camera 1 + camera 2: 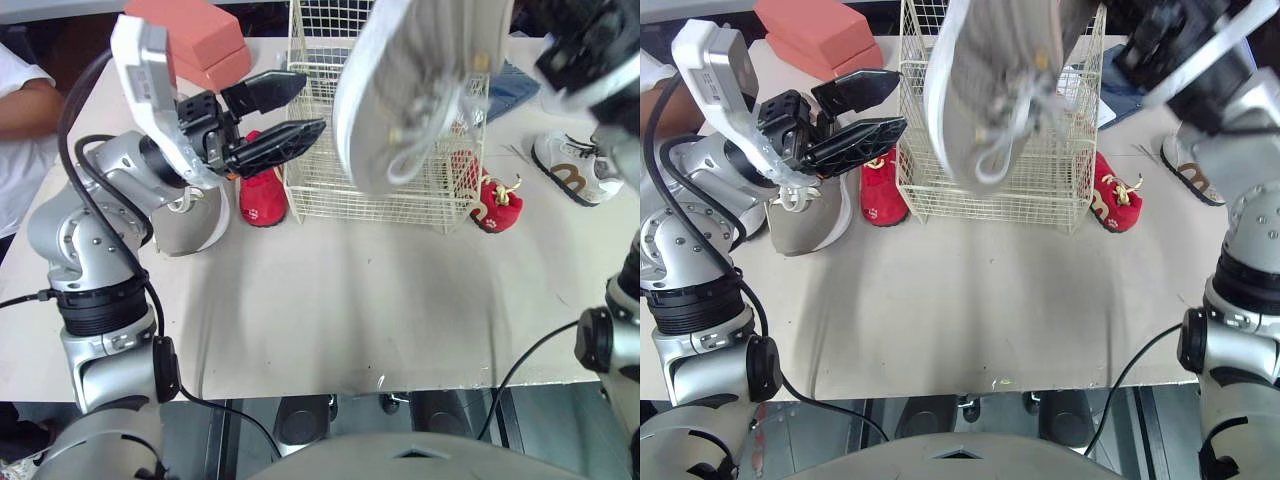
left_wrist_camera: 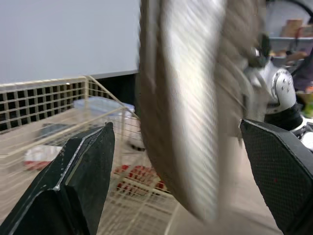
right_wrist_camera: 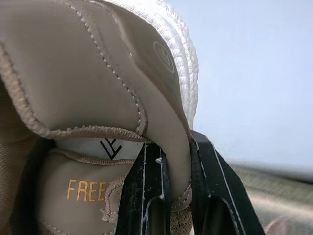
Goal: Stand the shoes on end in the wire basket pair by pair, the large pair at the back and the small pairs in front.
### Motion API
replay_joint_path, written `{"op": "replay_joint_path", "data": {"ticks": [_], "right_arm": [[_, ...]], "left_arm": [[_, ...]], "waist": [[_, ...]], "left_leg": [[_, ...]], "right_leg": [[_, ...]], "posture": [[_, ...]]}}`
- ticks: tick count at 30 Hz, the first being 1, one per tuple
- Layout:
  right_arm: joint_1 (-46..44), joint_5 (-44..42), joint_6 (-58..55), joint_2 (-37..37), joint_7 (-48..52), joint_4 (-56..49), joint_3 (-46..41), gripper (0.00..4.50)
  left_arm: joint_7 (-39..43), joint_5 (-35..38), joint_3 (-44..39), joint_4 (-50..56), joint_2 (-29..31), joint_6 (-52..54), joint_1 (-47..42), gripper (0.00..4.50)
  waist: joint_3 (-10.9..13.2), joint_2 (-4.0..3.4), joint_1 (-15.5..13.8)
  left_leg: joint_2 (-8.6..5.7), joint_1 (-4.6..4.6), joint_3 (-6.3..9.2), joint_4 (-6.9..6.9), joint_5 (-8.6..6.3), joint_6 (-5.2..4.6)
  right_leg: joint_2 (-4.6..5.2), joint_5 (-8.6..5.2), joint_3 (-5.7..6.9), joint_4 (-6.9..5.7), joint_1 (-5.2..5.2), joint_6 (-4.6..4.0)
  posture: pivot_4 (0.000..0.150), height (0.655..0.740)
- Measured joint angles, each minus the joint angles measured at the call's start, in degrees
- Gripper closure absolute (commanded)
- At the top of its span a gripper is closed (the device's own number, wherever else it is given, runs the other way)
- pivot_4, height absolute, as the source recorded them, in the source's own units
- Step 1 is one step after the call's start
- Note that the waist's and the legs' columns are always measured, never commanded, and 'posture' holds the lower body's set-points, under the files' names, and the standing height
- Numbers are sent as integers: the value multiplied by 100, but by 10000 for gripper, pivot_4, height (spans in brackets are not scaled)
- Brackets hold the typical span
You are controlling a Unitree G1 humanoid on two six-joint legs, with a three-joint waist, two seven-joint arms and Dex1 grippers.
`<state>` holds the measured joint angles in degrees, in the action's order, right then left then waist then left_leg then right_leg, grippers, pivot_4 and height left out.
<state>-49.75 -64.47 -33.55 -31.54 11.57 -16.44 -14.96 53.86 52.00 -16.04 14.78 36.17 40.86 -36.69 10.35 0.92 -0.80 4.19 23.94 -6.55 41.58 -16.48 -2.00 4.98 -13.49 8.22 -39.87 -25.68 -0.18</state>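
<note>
Head view: the large shoe hangs toe-down, its long axis near vertical, with the wire basket at its 6 o'clock. My left pincer stands released at the shoe's 9 o'clock, apart from it.

Left wrist: the sole shows beyond the spread fingers, touching neither.

Right wrist: my right pincer is clenched on the shoe's heel collar.

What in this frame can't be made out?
Inside the wire basket: eye views, the raised shoe covers much of it.
Upper end of the raised shoe: eye views, cut by the top edge.
Part of the beige shoe: eye views, behind the left arm.
Part of the white shoe: eye views, behind the right arm.
</note>
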Motion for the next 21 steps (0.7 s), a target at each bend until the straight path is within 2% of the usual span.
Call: {"op": "replay_joint_path", "data": {"ticks": [8,18,21], "right_arm": [[-1024,2013,1413,480,-339,1271,43,45000],[-1032,3514,1898,491,-72,1772,435,45000],[-946,3698,1884,640,31,1755,581,45000]], "left_arm": [[-950,-218,-120,316,34,-134,34,900],[-1232,-239,-200,744,519,-123,485,900],[-1238,-218,-269,837,646,-112,634,900]], "waist": [[0,0,19],[2,-3,49],[2,-3,108]], "left_leg": [[0,-1,-15,-18,1,2],[1,-1,-17,-20,2,3],[1,-1,-18,-21,2,3]], "right_leg": [[3,0,-11,0,-15,0],[3,0,-13,-3,-20,0],[4,0,-15,-3,-20,0]], "posture": [[1500,6860],[1500,6860],[1500,6860]]}}
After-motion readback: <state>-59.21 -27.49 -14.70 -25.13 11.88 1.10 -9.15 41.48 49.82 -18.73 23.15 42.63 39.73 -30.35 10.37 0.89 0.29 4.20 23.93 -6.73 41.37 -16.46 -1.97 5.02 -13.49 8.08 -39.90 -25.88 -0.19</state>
